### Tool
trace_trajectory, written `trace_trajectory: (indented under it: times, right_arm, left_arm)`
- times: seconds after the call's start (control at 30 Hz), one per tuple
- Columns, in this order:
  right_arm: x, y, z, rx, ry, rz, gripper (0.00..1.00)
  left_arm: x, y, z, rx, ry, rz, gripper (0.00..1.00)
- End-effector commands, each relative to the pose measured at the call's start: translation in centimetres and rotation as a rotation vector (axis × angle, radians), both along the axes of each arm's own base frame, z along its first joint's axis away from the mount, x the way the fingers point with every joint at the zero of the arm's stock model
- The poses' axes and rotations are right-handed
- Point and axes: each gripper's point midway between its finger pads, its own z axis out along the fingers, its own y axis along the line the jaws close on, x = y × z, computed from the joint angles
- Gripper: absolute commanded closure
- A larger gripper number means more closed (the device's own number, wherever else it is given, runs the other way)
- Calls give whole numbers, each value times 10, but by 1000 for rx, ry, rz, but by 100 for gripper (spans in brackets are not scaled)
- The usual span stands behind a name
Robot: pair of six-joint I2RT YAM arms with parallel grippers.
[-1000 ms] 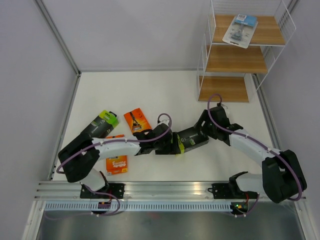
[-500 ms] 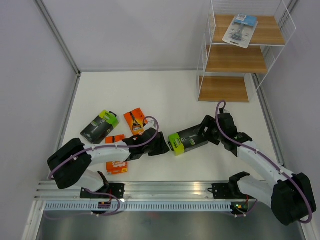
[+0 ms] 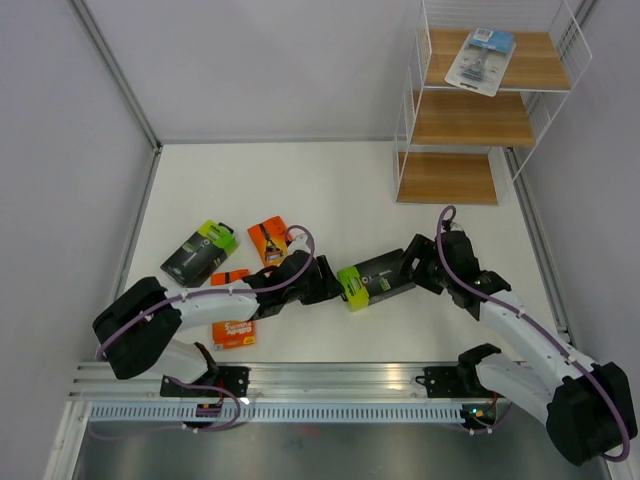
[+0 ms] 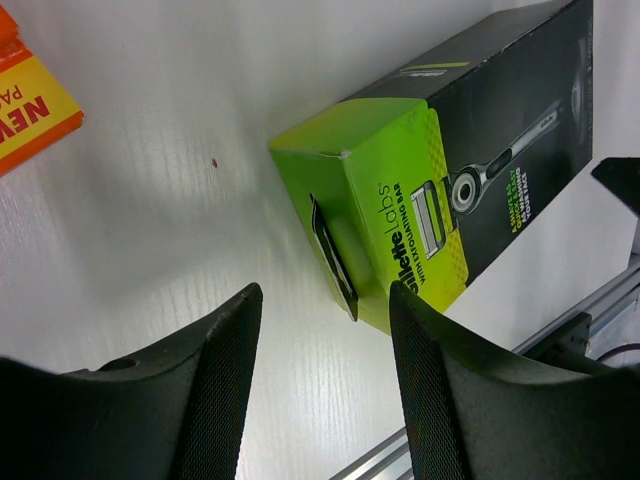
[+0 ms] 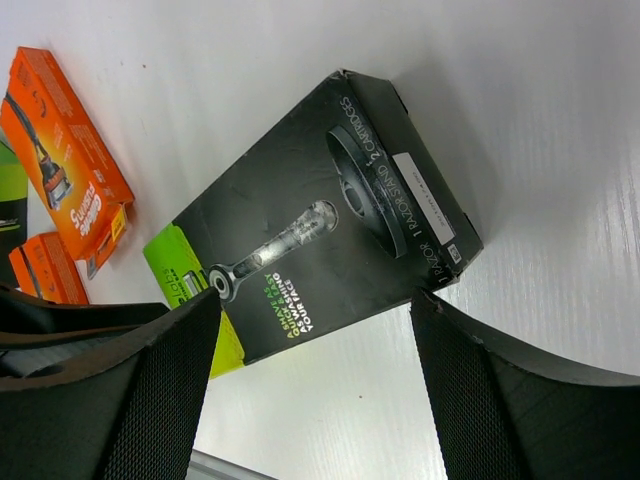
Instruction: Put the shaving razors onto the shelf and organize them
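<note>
A black razor box with a lime-green end [image 3: 375, 278] lies flat on the table between my two grippers. My left gripper [image 3: 325, 286] stands open just short of its green end [image 4: 390, 200], nothing between the fingers. My right gripper [image 3: 415, 270] is open over the box's black end [image 5: 320, 230] without gripping it. A second black-and-green box [image 3: 200, 252] and two orange packs [image 3: 275, 240] [image 3: 232, 327] lie at the left. A clear blister with blue card [image 3: 480, 60] rests on the top board of the wire shelf [image 3: 470, 118].
The shelf stands at the back right corner; its middle and bottom boards [image 3: 448, 178] carry nothing. A metal rail [image 3: 330, 380] runs along the near table edge. My left forearm lies partly over the nearer orange pack.
My left gripper narrowed and drew back a little left from the box's green end. The right arm moved slightly up and toward the near table edge. The box still lies free on the table.
</note>
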Motion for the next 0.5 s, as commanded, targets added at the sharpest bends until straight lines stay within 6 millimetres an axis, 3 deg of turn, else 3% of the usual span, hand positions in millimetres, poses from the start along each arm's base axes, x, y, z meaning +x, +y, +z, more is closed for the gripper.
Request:
trace_trajectory:
  times: [0.0, 0.23, 0.3, 0.47]
  right_arm:
    - [-2, 3, -9, 19, 30, -1, 18]
    - [4, 3, 0, 12, 11, -2, 18]
    - [4, 2, -1, 1, 11, -3, 17]
    - [2, 3, -4, 10, 19, -3, 17]
  left_arm:
    - [7, -3, 13, -60, -20, 47, 40]
    - [10, -12, -2, -17, 6, 16, 46]
    - [11, -14, 2, -49, 1, 23, 47]
    - [8, -4, -2, -90, -9, 38, 49]
